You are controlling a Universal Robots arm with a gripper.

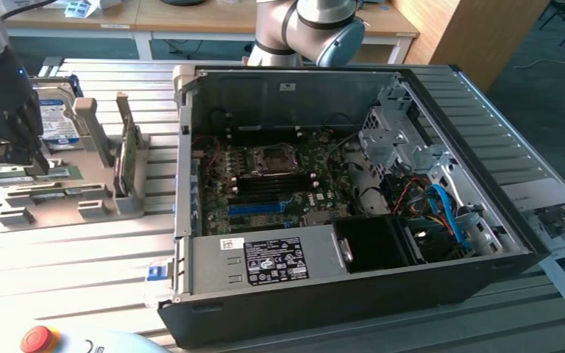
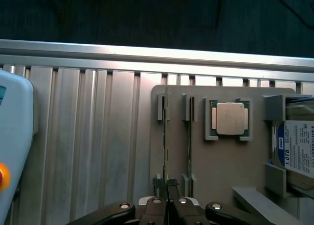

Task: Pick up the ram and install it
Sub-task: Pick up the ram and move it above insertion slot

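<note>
Slatted metal surface (image 2: 98,136) is seen beneath a grey holder (image 2: 225,171). The ram (image 2: 165,136) is clamped edge-on by the pincer (image 2: 166,183).

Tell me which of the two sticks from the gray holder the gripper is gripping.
The ram lifted out of the slot farther from the square chip; the gripper is closed near its middle. The other stick, nearer the chip, stands free.
</note>
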